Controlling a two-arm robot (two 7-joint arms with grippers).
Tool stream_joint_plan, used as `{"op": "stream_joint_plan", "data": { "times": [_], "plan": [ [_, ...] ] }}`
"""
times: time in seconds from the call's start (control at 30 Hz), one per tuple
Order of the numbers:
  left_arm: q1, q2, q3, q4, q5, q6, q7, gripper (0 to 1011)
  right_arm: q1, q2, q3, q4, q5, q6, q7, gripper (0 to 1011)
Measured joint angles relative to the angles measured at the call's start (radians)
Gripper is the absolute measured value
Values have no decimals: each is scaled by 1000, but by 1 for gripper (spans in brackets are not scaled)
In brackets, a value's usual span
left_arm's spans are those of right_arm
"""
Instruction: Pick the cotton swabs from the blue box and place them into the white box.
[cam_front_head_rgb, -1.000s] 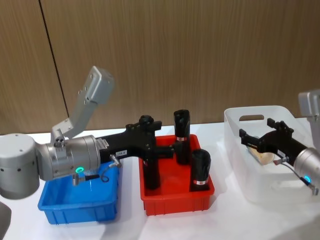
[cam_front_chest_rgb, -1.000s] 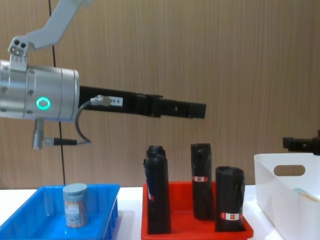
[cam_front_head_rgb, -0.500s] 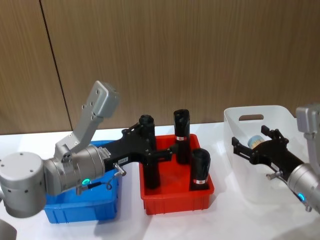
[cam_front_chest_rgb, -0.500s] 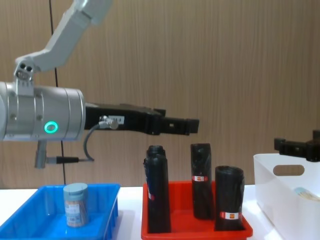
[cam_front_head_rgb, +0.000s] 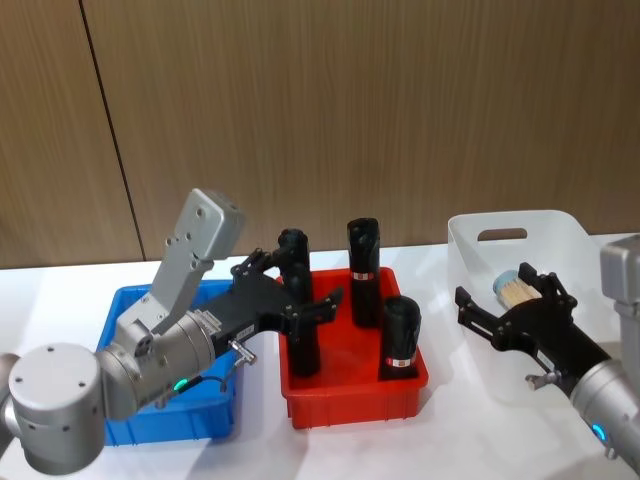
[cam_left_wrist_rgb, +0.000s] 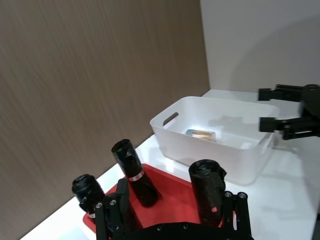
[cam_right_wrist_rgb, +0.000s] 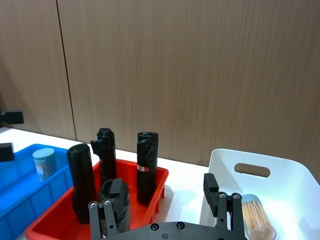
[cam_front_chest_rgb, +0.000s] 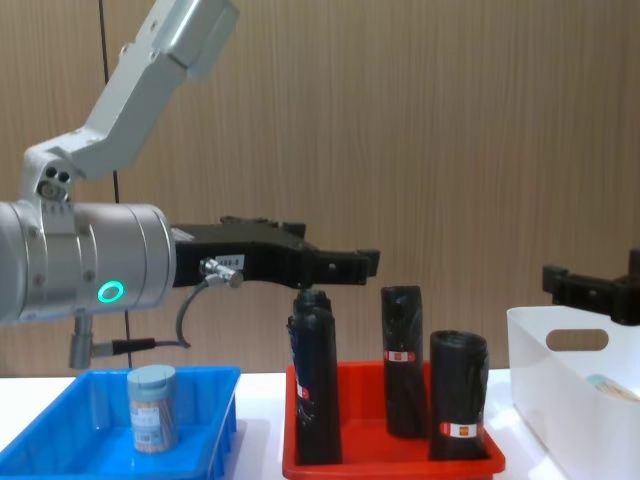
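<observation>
1. Wood panelling backs a white tabletop. On my feed the blue box sits toward the tabletop's left edge, a red tray sits in the middle, and the white box is toward the right edge.
2. One tub of cotton swabs stands upright inside the blue box, lid up.
3. A second tub lies on its side on the floor of the white box.
4. I see the left gripper hanging above the left part of the red tray, just over the black rolls standing there. Its fingers are spread wide and hold nothing.
5. The right gripper hovers at the near left side of the white box, above its rim. Its fingers are apart and empty, and the second tub lies in the box beyond them, not between them.
</observation>
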Motion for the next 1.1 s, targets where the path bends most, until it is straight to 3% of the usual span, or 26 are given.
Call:
{"op": "stream_joint_plan", "data": {
  "times": [0.33, 1.1],
  "plan": [
    [52, 2, 12, -37, 33, -54, 129, 1004, -79, -17, 13, -87, -23, -25, -31, 1002],
    [164, 5, 39, -116, 106, -173, 417, 1004, -89, -19, 14, -97, -25, -27, -35, 1002]
  ]
}}
